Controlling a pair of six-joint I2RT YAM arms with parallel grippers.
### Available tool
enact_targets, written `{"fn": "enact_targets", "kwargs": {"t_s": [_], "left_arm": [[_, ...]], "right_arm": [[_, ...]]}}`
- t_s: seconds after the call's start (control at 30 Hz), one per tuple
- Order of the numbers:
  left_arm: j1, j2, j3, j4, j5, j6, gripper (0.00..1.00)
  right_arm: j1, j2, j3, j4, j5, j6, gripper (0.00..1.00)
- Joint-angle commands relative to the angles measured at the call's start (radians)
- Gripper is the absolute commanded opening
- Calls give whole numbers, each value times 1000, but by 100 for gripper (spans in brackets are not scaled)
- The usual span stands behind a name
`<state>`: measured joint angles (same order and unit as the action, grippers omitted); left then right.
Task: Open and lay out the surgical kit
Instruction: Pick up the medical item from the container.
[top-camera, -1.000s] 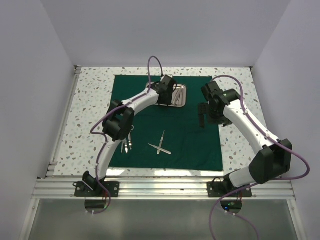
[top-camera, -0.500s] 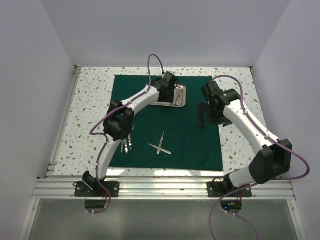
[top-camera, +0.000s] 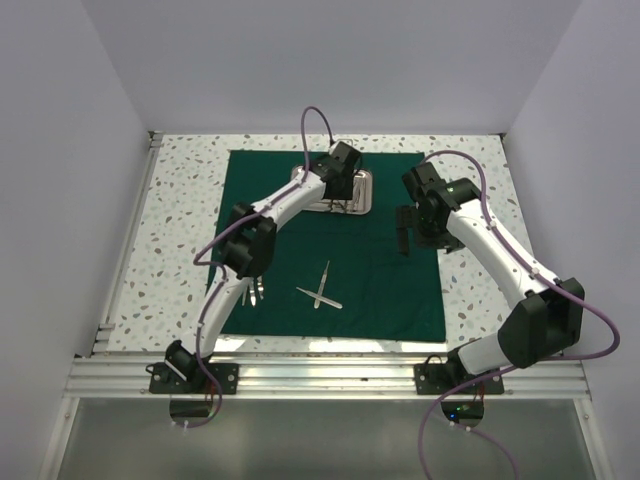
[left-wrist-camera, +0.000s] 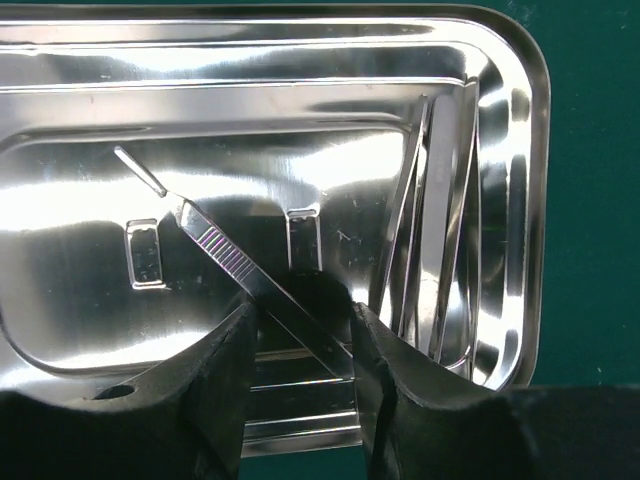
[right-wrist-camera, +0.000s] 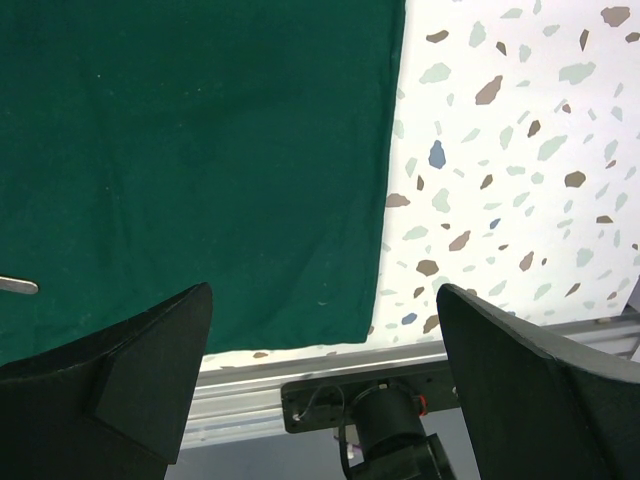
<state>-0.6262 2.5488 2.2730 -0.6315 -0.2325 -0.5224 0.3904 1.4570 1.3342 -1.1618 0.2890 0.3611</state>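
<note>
The dark green cloth (top-camera: 385, 285) lies spread flat on the table. The steel tray (top-camera: 363, 192) sits on its far middle. My left gripper (top-camera: 338, 200) is down in the tray (left-wrist-camera: 300, 30). Its jaws are narrowed but apart, one on each side of a slim flat steel tool (left-wrist-camera: 225, 250) that lies diagonally between them (left-wrist-camera: 300, 325). Several slim steel tools (left-wrist-camera: 440, 250) lean along the tray's right wall. My right gripper (top-camera: 403, 232) hovers wide open and empty over the cloth's right edge (right-wrist-camera: 322, 290).
Two crossed steel tools (top-camera: 320, 291) lie on the cloth's near middle. More tools (top-camera: 256, 290) lie by the left arm's elbow. A tool tip (right-wrist-camera: 15, 285) shows in the right wrist view. The aluminium rail (top-camera: 330, 375) runs along the near edge.
My left gripper has moved a little farther back and right over the tray. The right arm has not moved.
</note>
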Motion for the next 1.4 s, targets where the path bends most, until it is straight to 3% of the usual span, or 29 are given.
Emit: {"fn": "enact_targets", "kwargs": {"t_s": [0.0,0.57,0.97,1.37], "left_arm": [[-7,47,39,-62,-51,7,46],[-18,27,-38,-260,-195,70,39],[-18,-62,-237,-211,-91,27,34],[-7,34,-141,-171,-24,65,26]], "right_arm": [[-4,-14,8,8,-4,-16,99],[-5,0,14,22,-10,-17,99],[-5,-24,0,30,-14,-17,99],[-4,-27,10,24,-17,-16,99]]}}
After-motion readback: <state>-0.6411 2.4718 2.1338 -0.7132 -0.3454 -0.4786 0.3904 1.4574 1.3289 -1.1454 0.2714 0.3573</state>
